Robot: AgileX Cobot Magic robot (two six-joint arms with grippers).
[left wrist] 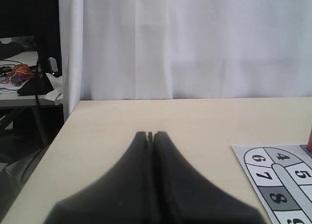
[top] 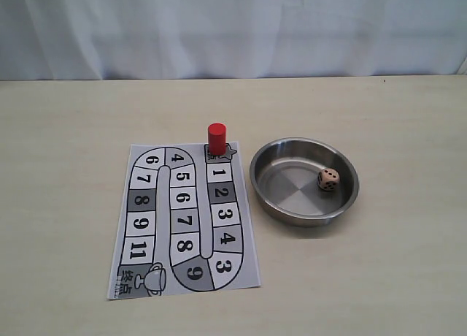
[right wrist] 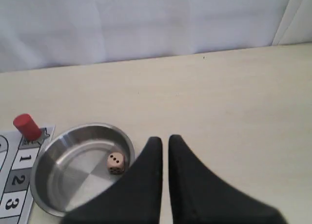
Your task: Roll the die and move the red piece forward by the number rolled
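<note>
Fig. 1. Board game layout on the counter [top: 73,131], seen from outside and from my two wrists.

(a) The die [top: 328,179] lies inside the steel bowl [top: 292,218], on the flat floor close to the wall on the side away from the board. It touches neither of my tools. I cannot read its upper face with certainty.

(b) The red piece [top: 216,139] stands upright on the star-marked square at the head of the printed track, just beyond square 1. The paper board [top: 228,236] lies flat just beside the bowl, and its numbered squares wind down towards a trophy mark in one corner.

(c) My left tool [left wrist: 150,134] is shut tight, its two dark fingers [left wrist: 139,185] pressed together and holding nothing. It hangs above bare counter, with the board's corner [left wrist: 273,180] off to one side.

(d) My right tool [right wrist: 165,138] is drawn narrow, with a thin slit between the fingers [right wrist: 187,185], and is likewise empty. It hangs near the bowl [right wrist: 41,160], well apart from the die [right wrist: 115,162] and from the red piece [right wrist: 27,127].

A white curtain [top: 233,29] closes the far edge of the counter.
</note>
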